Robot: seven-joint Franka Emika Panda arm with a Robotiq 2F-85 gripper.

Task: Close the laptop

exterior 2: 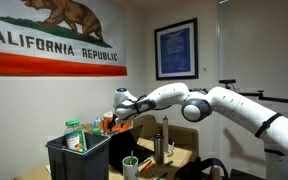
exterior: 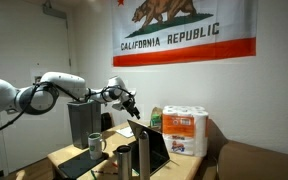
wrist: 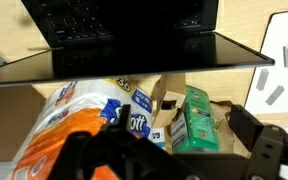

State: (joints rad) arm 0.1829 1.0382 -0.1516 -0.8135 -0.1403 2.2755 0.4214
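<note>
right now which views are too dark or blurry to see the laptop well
Both exterior views are dim and grainy; the laptop is only a dark silhouette in an exterior view. The wrist view is brighter, the laptop's keyboard fairly clear, and the close paper-towel pack is sharp enough to read its lettering.

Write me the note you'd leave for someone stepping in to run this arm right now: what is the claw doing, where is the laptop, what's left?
Gripper: open, holding nothing. It hangs above the laptop's raised lid, and no contact shows.
Laptop: on the table with its lid up. The wrist view looks down over the lid's top edge onto the keyboard. The paper-towel pack stands close beside it.
Done: the gripper is lined up over the lid, but the lid is not yet pushed.
Left: probably lower onto the lid's top edge and press it down towards the keyboard until it shuts, keeping clear of the towels.
</note>
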